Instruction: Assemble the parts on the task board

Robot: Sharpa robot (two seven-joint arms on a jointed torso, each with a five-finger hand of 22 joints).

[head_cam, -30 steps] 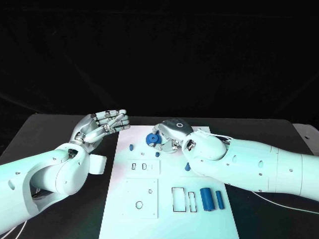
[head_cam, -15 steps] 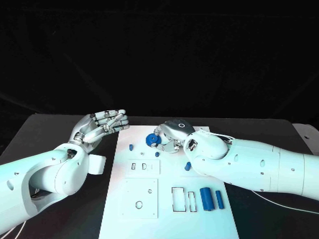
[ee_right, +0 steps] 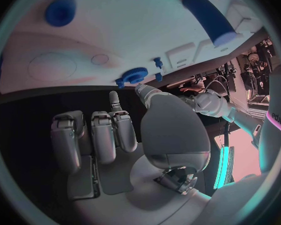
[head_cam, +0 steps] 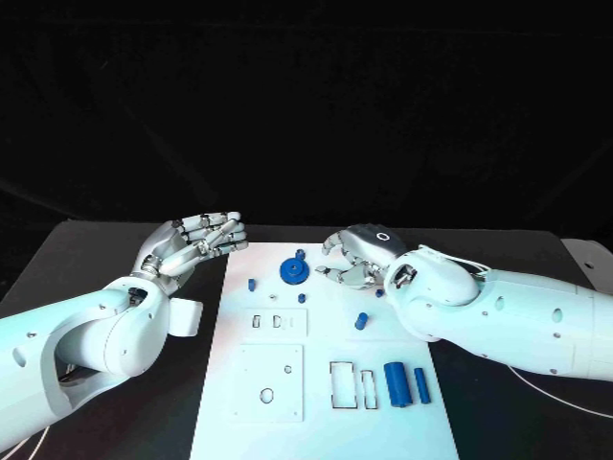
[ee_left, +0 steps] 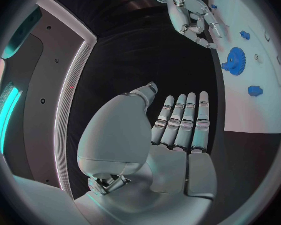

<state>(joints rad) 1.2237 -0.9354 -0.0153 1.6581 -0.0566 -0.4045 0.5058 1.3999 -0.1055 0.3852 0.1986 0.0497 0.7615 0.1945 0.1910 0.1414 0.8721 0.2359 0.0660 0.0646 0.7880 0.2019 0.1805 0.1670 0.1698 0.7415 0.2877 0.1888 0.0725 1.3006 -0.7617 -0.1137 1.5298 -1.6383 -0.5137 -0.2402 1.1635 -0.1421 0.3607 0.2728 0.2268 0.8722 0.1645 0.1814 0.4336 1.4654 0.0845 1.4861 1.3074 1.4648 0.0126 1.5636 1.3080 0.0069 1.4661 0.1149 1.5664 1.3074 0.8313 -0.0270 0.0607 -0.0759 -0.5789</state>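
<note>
Blue gear (head_cam: pixel 294 267) sits on the task board (head_cam: pixel 328 402) at center frame, just left of the right hand (head_cam: pixel 358 257), fingers curled, empty. Left hand (head_cam: pixel 196 243), center-left over the tabletop (head_cam: pixel 100 259), holds nothing, fingers extended together.

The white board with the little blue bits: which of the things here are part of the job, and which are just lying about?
Part of the job:
- white board
- blue gear
- two blue cylinders
- small blue pegs
- right hand, holding nothing
- left hand, holding nothing

Just lying about:
- black table
- white object at the table's right edge
</note>
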